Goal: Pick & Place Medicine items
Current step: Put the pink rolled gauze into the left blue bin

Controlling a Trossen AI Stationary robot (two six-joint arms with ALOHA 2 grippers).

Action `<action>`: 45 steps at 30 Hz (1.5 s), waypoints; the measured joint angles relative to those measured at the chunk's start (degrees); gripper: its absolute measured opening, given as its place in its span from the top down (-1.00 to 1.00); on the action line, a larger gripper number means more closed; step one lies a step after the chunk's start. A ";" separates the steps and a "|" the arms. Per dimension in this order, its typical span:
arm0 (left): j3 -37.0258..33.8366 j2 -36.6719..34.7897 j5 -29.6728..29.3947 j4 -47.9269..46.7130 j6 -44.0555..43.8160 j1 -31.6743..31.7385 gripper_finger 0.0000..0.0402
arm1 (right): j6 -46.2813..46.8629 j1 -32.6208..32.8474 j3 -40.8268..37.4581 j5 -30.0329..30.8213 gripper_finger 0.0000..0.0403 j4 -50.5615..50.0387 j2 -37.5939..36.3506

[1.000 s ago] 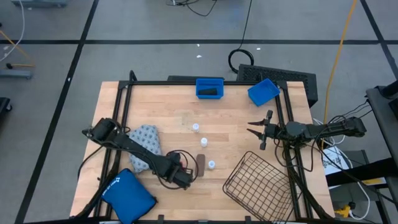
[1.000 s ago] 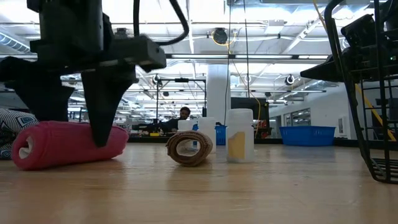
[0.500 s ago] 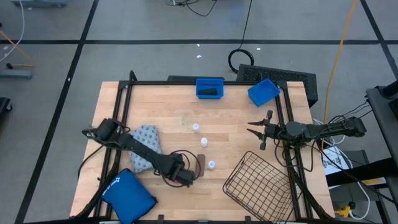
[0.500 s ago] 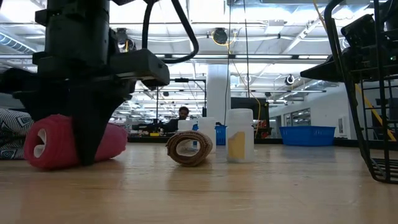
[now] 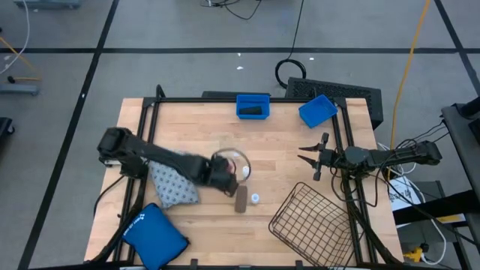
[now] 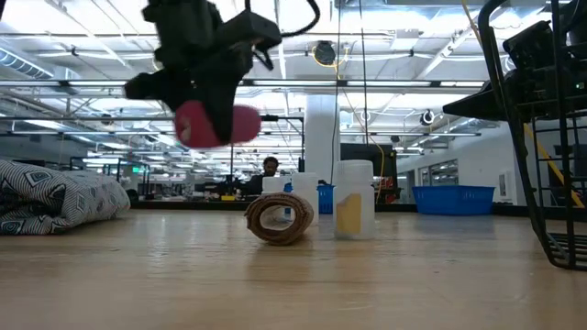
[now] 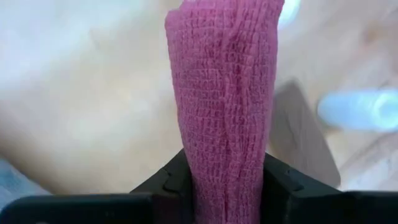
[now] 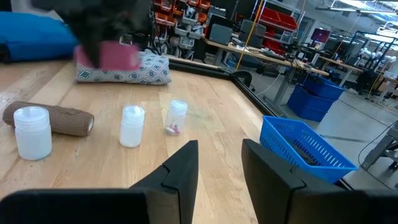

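Observation:
My left gripper (image 5: 223,178) is shut on the pink oblong roll (image 6: 216,124) and holds it in the air above the table's middle. The brown roll (image 5: 240,199) lies on its side on the wood, just on the near side of that gripper. Small white vials (image 8: 132,126) stand upright close by; one (image 5: 255,198) is beside the brown roll. The grey-blue patterned pack (image 5: 171,184) lies flat to the left. My right gripper (image 5: 310,157) waits open at the right side of the table, pointing left. My left gripper pinches the pink roll near one end (image 7: 219,186) between its two fingers (image 7: 169,182), which stand on opposite sides of it. The roll's long body (image 7: 227,87) sticks out forward beyond the fingertips. It is lifted clear of the table, roughly level in the low view.
A wire basket (image 5: 311,217) sits at the near right corner. Two blue bins (image 5: 253,106) (image 5: 317,110) stand along the far edge. The large plain blue pouch (image 5: 154,233) lies at the near left corner. Bare wood shows at the far left.
My left gripper came down over the pink roll, shut on it, then rose and moved toward the far edge. The roll has gone from lying on the table to being lifted clear, well above the brown roll's height. The right arm kept still.

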 joint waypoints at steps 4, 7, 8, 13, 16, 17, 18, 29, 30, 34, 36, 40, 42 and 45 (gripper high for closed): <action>0.00 -4.59 -5.43 0.96 17.30 6.46 0.41 | 0.00 0.02 0.00 0.00 0.42 0.00 -0.01; 0.02 -6.86 -9.64 2.54 31.46 12.33 0.41 | 0.00 0.00 -0.02 0.02 0.42 0.01 -0.02; 0.02 -7.50 -10.48 3.61 36.14 14.44 0.41 | 0.00 0.02 -0.02 0.00 0.42 0.00 0.00; 0.02 -8.36 -9.48 15.41 56.66 25.30 0.40 | 0.00 0.02 -0.02 0.02 0.42 0.00 -0.02; 0.09 -7.91 -6.32 23.39 64.04 30.99 0.40 | 0.00 0.02 -0.02 0.02 0.42 0.00 0.00; 0.09 -7.71 -5.00 25.36 66.30 32.77 0.40 | 0.00 0.02 0.00 0.02 0.42 0.00 -0.02; 0.09 -7.59 -3.91 26.59 68.50 34.29 0.40 | 0.00 0.02 -0.02 0.02 0.42 0.02 0.00; 11.25 -1.85 -4.08 29.22 87.82 43.04 0.40 | 0.00 0.02 0.00 0.00 0.42 0.00 0.00; 12.70 -0.38 -4.06 29.04 89.84 43.21 0.40 | 0.00 0.00 -0.01 0.02 0.42 0.00 -0.01; 17.63 6.40 -4.36 28.71 98.26 43.71 0.40 | 0.00 0.02 0.00 0.00 0.42 0.00 -0.02; 19.67 10.01 -4.93 28.34 101.57 44.07 0.40 | 0.00 0.02 -0.02 -0.02 0.42 0.00 0.00; 22.63 16.11 -6.36 28.76 105.89 44.70 0.40 | 0.00 0.00 0.00 -0.02 0.42 0.00 0.00; 23.37 18.53 -6.55 28.71 107.41 44.92 0.40 | 0.00 0.01 0.00 0.00 0.42 0.00 -0.02; 23.50 20.90 -6.45 30.07 109.50 44.89 0.40 | 0.00 0.01 -0.01 -0.02 0.42 0.00 -0.02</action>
